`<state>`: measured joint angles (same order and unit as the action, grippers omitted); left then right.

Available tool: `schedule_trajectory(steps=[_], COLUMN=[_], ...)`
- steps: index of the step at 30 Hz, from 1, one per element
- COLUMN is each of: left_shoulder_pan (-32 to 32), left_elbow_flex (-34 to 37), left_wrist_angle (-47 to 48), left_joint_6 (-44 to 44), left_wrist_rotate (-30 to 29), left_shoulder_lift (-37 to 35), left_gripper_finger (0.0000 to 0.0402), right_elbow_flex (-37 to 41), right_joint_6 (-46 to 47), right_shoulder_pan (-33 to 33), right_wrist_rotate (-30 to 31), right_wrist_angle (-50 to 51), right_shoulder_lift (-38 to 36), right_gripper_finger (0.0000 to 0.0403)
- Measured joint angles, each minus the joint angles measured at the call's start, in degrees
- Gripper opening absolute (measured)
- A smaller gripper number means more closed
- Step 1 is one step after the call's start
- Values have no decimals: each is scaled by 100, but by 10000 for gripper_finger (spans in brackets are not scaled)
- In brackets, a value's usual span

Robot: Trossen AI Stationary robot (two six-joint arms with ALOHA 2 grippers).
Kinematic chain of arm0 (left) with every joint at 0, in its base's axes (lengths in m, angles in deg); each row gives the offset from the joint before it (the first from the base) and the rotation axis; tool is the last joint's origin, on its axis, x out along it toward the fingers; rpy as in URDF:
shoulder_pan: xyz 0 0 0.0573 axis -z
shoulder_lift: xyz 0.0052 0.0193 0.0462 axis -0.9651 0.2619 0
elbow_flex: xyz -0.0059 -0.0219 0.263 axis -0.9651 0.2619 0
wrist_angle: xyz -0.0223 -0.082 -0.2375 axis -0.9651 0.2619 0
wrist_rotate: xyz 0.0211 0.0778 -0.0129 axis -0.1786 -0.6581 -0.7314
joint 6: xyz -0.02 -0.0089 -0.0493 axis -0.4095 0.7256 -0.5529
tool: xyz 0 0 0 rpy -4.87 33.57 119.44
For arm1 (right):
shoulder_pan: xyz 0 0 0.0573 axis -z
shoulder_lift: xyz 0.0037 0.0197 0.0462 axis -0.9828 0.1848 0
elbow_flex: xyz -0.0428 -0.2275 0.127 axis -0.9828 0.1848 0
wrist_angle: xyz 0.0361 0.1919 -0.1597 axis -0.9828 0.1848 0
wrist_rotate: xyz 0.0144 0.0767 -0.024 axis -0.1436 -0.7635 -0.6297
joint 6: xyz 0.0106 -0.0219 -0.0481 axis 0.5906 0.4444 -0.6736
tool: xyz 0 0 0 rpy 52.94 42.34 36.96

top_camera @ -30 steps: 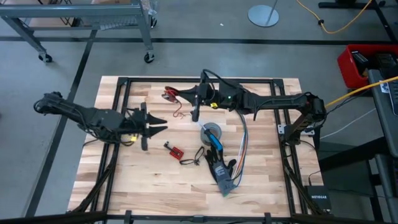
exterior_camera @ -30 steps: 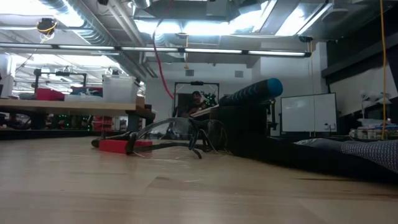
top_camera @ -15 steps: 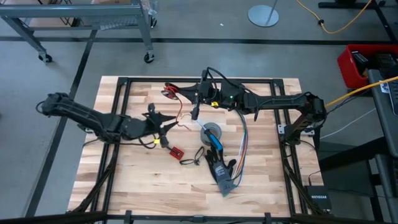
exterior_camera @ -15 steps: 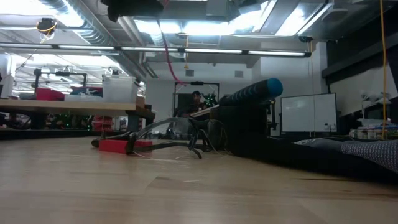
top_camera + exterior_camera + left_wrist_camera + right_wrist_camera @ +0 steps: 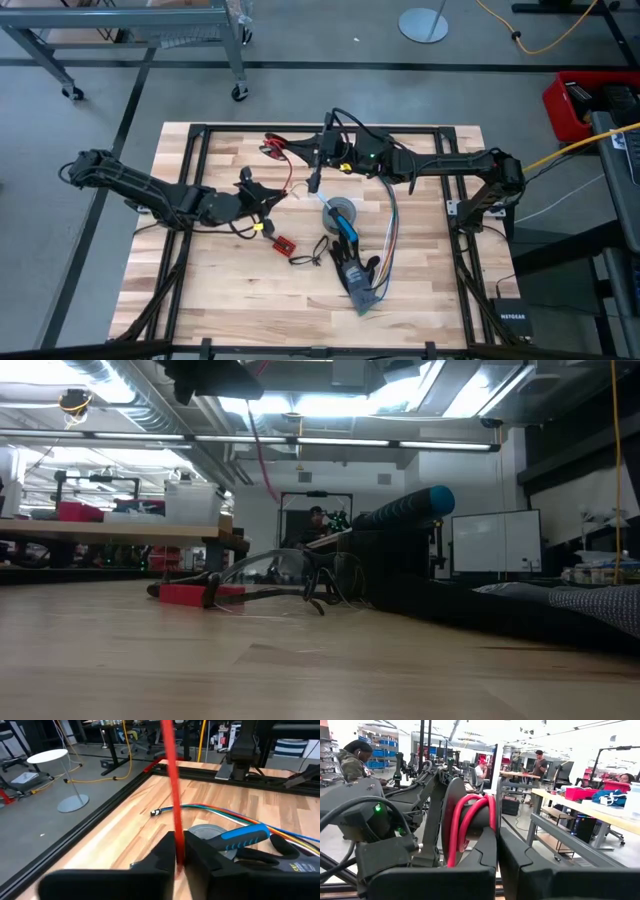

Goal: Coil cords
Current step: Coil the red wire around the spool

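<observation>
Workshop surroundings: grey floor, a metal cart and a wooden desk [image 5: 230, 290] in a black frame.

1. Left gripper [image 5: 262, 196]: its fingers [image 5: 162, 855] are pressed together on a red strand of the cords [image 5: 170, 780], which rises straight up between them in the left wrist view. In the high view this gripper sits near the desk's middle, left of the grey tape roll [image 5: 340, 212].

2. Right gripper [image 5: 312, 152]: its fingers [image 5: 485, 850] are closed on the rim of a black spool wound with several red loops of the cords [image 5: 467, 820], gathered side by side just ahead of the fingertips. In the high view this gripper is near the far edge of the desk, with the spool of red cord just to its left.

3. Cords, high view: the red strand [image 5: 291, 172] runs from the right gripper down to the left gripper.

4. Other items: a small red board [image 5: 283, 243] lies near the left gripper; a blue-handled tool [image 5: 343, 226] rests beside the tape roll; multicoloured ribbon wires [image 5: 392, 225] run along the right side.
</observation>
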<state>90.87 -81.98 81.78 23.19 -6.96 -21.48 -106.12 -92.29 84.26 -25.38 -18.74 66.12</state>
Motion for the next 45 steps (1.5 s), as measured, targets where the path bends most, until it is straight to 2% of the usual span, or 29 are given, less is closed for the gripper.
schedule_trajectory(steps=[3,11,17,21,25,30,34,38,45], left_shoulder_pan=[0,-35,-245,-348,-376,-376,-374,-375,-376], left_elbow_flex=[0,0,-2,-2,-2,-5,-44,-44,-44], left_wrist_angle=[150,1014,1718,1923,1967,1899,1732,1322,891], left_joint_6=[-10,-440,-1012,-1030,-972,-922,-990,-901,-922], left_wrist_rotate=[-107,-702,-739,-733,-735,-733,-628,-498,-295], left_shoulder_lift=[-24,-338,-543,-589,-749,-1027,-1132,-1137,-1135], left_gripper_finger=[7,5,3,3,3,2,2,1,1], right_elbow_flex=[0,0,0,2,2,2,2,2,2], right_joint_6=[0,300,478,500,516,516,514,509,508], right_shoulder_pan=[-2,-2,-6,-6,-6,-6,-6,-6,-6], right_wrist_rotate=[-1,-464,-906,-1126,-1160,-1153,-697,-369,-135], right_wrist_angle=[131,1087,1104,1205,1710,2190,2427,2439,2387], right_shoulder_lift=[0,0,0,6,4,4,7,116,452], right_gripper_finger=[3,3,3,3,3,3,3,3,2])
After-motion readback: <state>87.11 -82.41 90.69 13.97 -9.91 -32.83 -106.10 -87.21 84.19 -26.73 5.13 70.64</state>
